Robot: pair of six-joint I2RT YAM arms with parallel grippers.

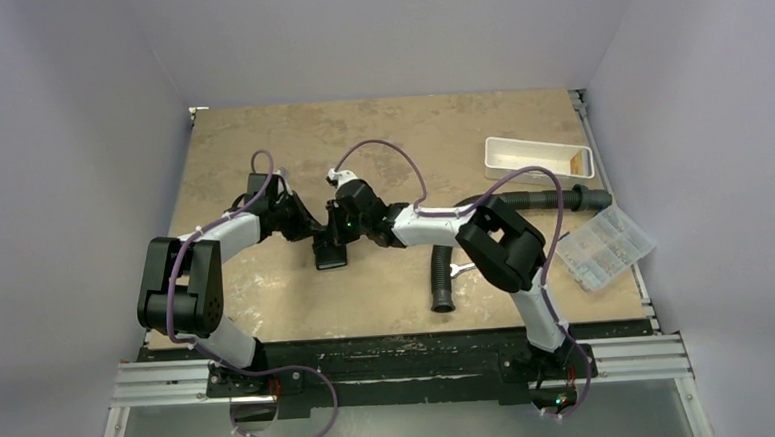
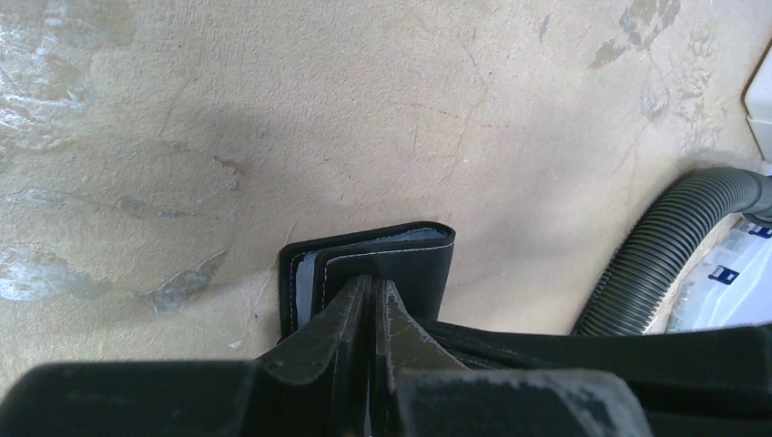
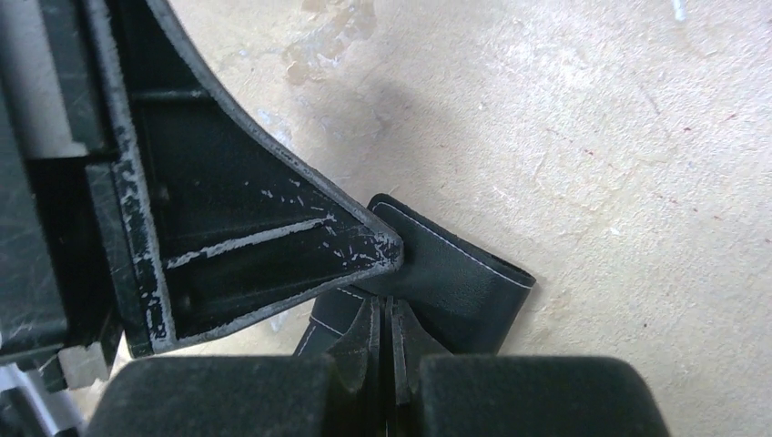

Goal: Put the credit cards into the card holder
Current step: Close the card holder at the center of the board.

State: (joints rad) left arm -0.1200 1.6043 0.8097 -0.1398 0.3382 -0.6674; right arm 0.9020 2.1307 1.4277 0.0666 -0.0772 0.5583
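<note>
- The black card holder (image 1: pixel 330 255) is in the middle of the top view, over the tan surface (image 1: pixel 379 129).
- The left hand (image 2: pixel 370 284) is pinched tight on it.
- The right hand (image 3: pixel 387 308) is pinched tight on it too, right beside the left hand.

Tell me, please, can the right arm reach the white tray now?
Probably not yet: the right arm has its jaws shut on the holder, as does the left arm. Freed, it could likely reach the tray past the hose.
</note>
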